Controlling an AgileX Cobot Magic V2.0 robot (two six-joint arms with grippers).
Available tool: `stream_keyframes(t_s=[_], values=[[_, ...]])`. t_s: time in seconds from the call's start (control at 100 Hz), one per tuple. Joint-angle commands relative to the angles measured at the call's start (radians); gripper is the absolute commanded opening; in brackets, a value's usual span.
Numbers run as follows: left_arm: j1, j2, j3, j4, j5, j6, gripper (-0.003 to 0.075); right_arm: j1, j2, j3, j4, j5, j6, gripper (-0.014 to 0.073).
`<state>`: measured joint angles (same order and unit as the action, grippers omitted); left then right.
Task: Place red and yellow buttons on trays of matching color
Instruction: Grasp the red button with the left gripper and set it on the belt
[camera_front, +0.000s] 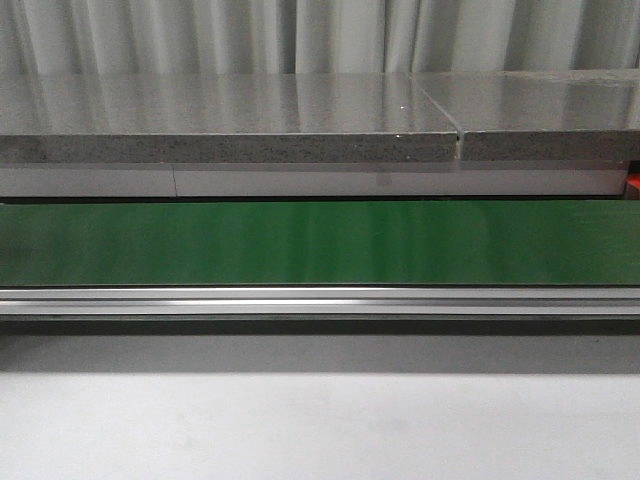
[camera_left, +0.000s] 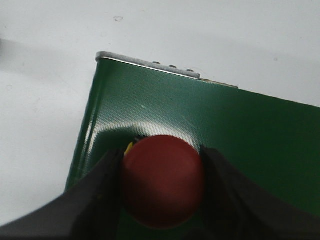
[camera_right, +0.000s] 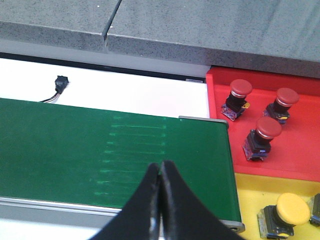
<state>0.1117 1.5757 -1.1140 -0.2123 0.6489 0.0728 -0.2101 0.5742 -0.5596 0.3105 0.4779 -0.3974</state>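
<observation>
In the left wrist view a red button (camera_left: 162, 180) with a domed cap sits between my left gripper's (camera_left: 162, 159) dark fingers, which press on both sides of the cap; a sliver of yellow shows at its edge. It is over the end of the green belt (camera_left: 240, 125). My right gripper (camera_right: 160, 165) is shut and empty above the belt (camera_right: 75, 145), short of the trays. The red tray (camera_right: 300, 160) holds three red buttons (camera_right: 265, 131). The yellow tray (camera_right: 250, 190) holds a yellow button (camera_right: 292, 209). The front view shows no gripper or button.
A grey stone shelf (camera_front: 230, 120) runs behind the belt (camera_front: 320, 243), and an aluminium rail (camera_front: 320, 300) runs along its front. A small black connector with wires (camera_right: 60, 84) lies on the white surface behind the belt.
</observation>
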Motion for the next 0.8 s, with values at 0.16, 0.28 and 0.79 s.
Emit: stream_keyframes(t_s=[0.16, 0.28, 0.79], values=[[-0.004, -0.032, -0.023, -0.091, -0.019, 0.072, 0.0547, 0.0, -0.001, -0.027, 0.006, -0.069, -0.008, -0.0068], [-0.004, -0.035, -0.027, -0.092, -0.007, 0.072, 0.0607, 0.0, -0.001, -0.027, 0.006, -0.069, -0.008, -0.0068], [0.01, -0.036, -0.279, -0.093, 0.043, 0.07, 0.0607, 0.0, -0.001, -0.027, 0.006, -0.069, -0.008, -0.0068]])
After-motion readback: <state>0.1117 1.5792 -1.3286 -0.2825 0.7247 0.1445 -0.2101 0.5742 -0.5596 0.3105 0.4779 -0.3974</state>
